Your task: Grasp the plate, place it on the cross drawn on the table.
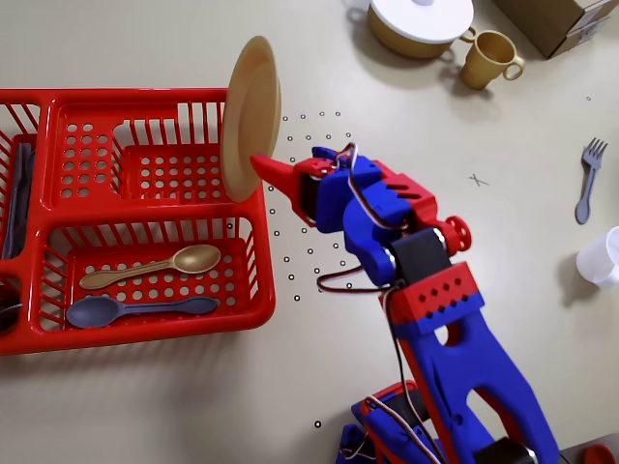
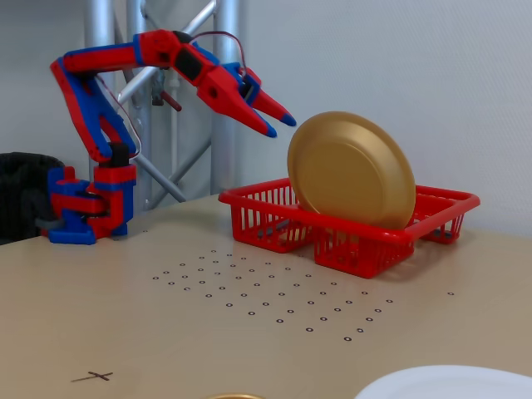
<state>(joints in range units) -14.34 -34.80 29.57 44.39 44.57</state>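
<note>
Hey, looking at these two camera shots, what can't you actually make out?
- Whether the gripper touches the plate: the overhead view overlaps them, the fixed view suggests a gap.
- Rack contents at the overhead view's left edge: cut off.
- White cup: cropped by the right edge.
- How the plate's bottom edge sits in the rack: the rack's wall hides it in the fixed view.

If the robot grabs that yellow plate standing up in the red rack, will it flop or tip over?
The plate looks like hard moulded plastic, so it probably stays stiff, not floppy. It stands on edge, leaning in the red rack, so a nudge from the gripper might tip or roll it. Its glossy face may be slippery, so pinching the rim seems safest.
</note>
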